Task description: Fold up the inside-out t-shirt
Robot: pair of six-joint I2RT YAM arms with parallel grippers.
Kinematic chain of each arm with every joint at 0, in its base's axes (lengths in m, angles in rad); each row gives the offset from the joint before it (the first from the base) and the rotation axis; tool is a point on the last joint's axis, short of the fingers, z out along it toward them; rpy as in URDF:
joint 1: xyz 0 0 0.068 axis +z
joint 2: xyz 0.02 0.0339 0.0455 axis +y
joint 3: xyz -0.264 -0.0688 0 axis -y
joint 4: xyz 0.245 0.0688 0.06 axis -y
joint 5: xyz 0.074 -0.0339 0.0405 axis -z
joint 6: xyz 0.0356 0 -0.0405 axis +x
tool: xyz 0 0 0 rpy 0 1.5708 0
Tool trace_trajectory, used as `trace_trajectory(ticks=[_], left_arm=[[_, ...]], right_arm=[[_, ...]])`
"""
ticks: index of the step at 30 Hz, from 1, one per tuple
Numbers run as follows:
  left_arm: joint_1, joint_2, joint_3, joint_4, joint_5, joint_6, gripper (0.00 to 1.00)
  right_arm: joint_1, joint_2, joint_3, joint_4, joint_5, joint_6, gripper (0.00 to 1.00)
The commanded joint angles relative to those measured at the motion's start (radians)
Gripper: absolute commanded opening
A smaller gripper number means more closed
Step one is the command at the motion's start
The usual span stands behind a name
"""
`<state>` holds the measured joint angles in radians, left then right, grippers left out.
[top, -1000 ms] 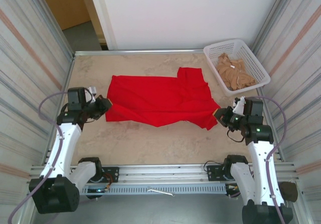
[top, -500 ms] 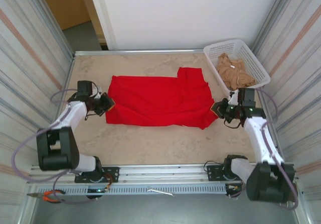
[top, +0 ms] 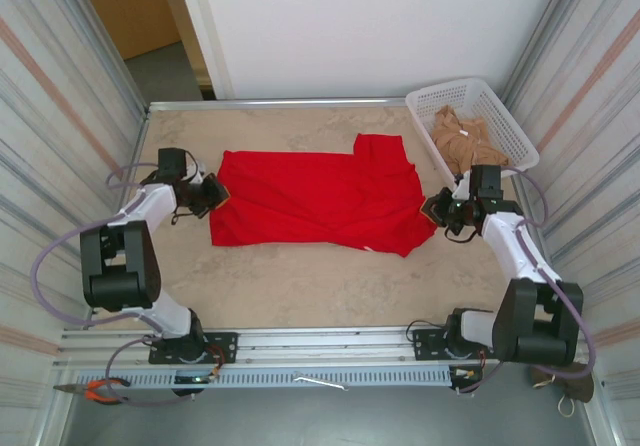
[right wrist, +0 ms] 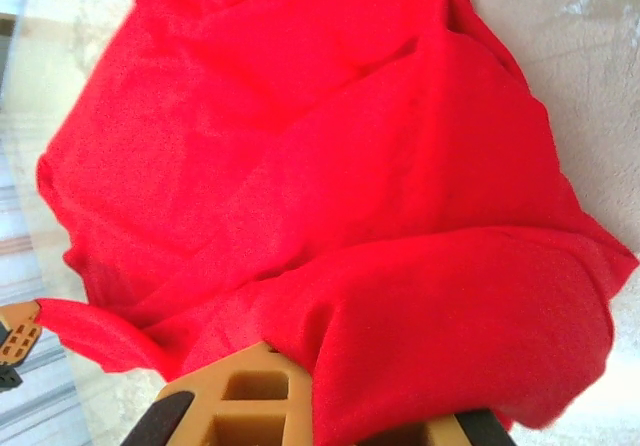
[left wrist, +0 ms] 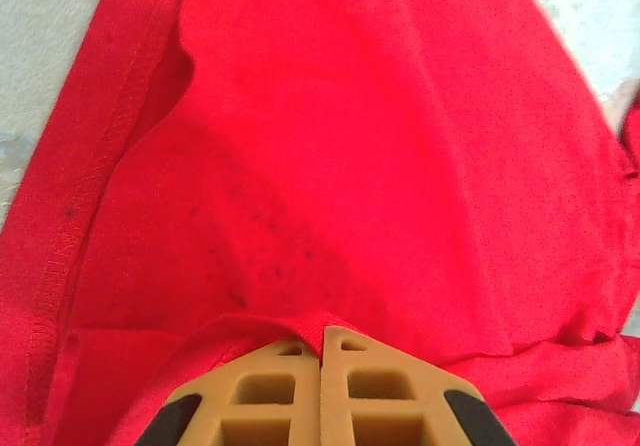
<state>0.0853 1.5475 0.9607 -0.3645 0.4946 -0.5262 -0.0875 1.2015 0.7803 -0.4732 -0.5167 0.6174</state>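
Left end effector [top: 214, 194] and right end effector [top: 431, 210] pinch the t-shirt [top: 320, 201].

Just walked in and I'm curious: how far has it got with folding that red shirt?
Done: the t-shirt lies spread across the table. In hand: the left gripper and right gripper each pinch an opposite edge. Left: every fold; no tidy fold shows yet.

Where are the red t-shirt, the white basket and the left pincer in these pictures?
red t-shirt [top: 320, 201]: top view, middle of the cloth.
white basket [top: 447, 90]: top view, its far rim.
left pincer [top: 221, 194]: top view, fingertips shut on the shirt's edge.
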Motion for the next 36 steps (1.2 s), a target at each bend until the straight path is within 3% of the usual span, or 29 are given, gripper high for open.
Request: trace_trajectory(ticks=[1, 13, 19, 24, 29, 36], left_arm=[[0.030, -0.123, 0.046, 0.008, 0.062, -0.017, 0.00], [0.059, -0.352, 0.499, 0.016, 0.110, -0.233, 0.00], [0.119, -0.463, 0.577, 0.006, 0.085, -0.306, 0.00], [0.136, -0.466, 0.680, -0.011, 0.078, -0.331, 0.00], [0.137, -0.405, 0.713, 0.003, 0.075, -0.335, 0.00], [0.136, -0.236, 0.710, 0.016, 0.107, -0.271, 0.00]], right_arm=[[-0.008, -0.086, 0.106, -0.053, -0.019, -0.001, 0.00], [-0.027, -0.108, 0.720, -0.159, -0.191, 0.124, 0.00], [-0.057, -0.207, 0.838, -0.153, -0.246, 0.221, 0.00], [-0.084, -0.234, 0.974, -0.147, -0.283, 0.282, 0.00], [-0.085, -0.190, 1.053, -0.136, -0.300, 0.307, 0.00], [-0.084, -0.080, 0.942, 0.035, -0.317, 0.369, 0.00]])
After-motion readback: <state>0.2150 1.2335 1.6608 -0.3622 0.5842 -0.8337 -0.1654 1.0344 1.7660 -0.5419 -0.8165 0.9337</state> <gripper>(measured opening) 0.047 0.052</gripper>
